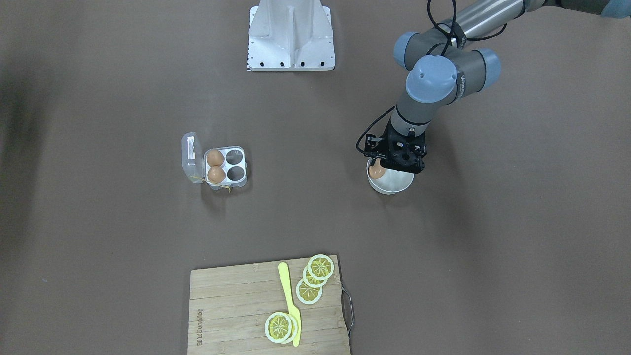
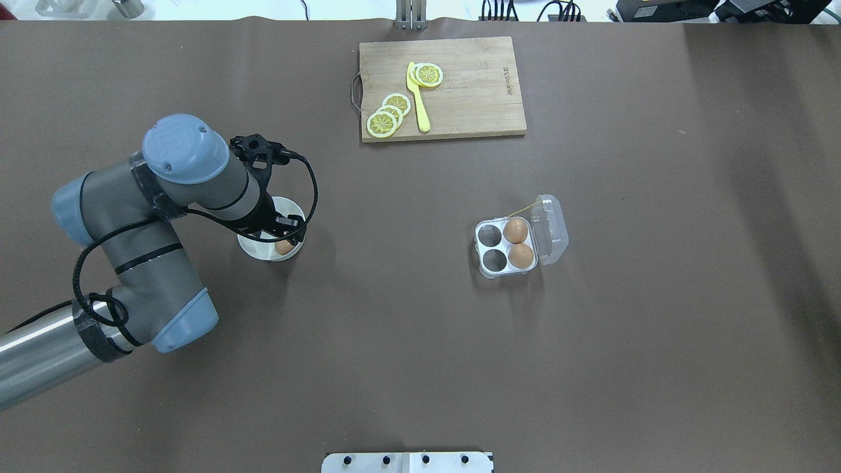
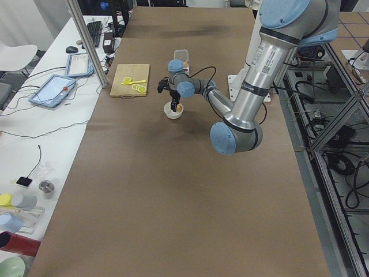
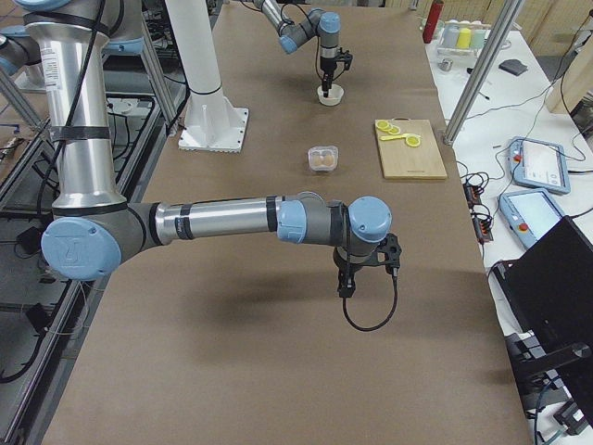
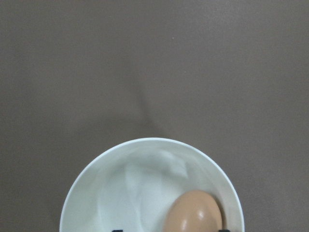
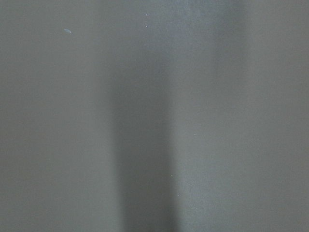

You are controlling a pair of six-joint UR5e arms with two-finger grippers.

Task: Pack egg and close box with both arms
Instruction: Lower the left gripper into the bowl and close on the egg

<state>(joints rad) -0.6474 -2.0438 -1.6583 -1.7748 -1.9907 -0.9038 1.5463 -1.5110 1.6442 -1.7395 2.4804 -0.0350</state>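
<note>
The left end effector [image 1: 393, 162] hangs over the round white bowl [image 1: 392, 190], fingers spread and empty; the smooth tan-brown oval egg [image 1: 377, 171] lies inside. Whether the right end effector [image 4: 346, 283] is spread or closed cannot be told.

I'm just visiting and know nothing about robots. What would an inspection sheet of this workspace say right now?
Surface: brown table cover, no spills seen.
Job's things: egg lies in white bowl; box open, lid tipped back, two other eggs inside, two cups empty.
Clutter: cutting board with lemon slices and yellow knife; white stand.
Hands: left hand low over the bowl, fingers apart; right hand above bare table, open or shut unclear.
Cables: black cable loops beside left hand; a second cable dangles below right hand.
Surroundings: tablets and bottles on side benches; no people seen.
</note>
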